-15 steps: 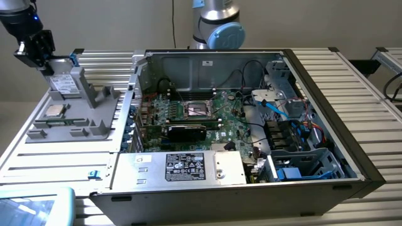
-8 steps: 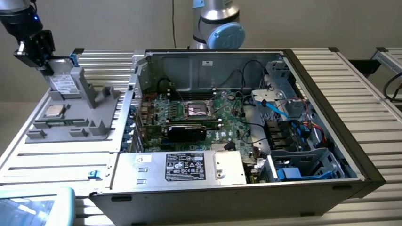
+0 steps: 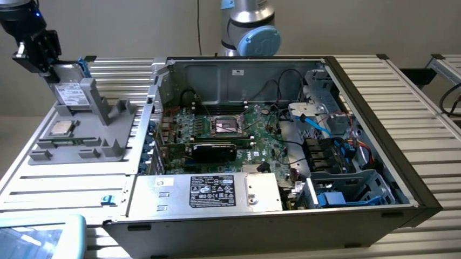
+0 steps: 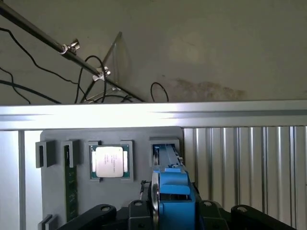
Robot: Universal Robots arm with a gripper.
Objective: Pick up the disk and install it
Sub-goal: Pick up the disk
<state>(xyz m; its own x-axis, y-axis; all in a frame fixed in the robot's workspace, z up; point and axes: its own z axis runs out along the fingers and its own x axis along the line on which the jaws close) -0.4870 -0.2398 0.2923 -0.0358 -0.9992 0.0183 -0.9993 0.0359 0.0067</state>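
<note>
Nearest stands the open computer case (image 3: 238,237) on the ribbed worktop (image 3: 421,113), with its silver power-supply box (image 3: 209,190) at the front. On the exterior view's left lies a grey fixture (image 3: 86,147) carrying a CPU chip (image 3: 60,128). At the fixture's far end the disk (image 3: 70,90) stands upright on edge in its slot. The pincer (image 3: 52,67) is clamped on the disk's upper edge, its fingers (image 4: 207,212) flanking the blue carrier (image 4: 173,189).

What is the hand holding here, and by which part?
The hand grips the disk by its upper, blue-framed end; it stands in the grey holder.
</note>
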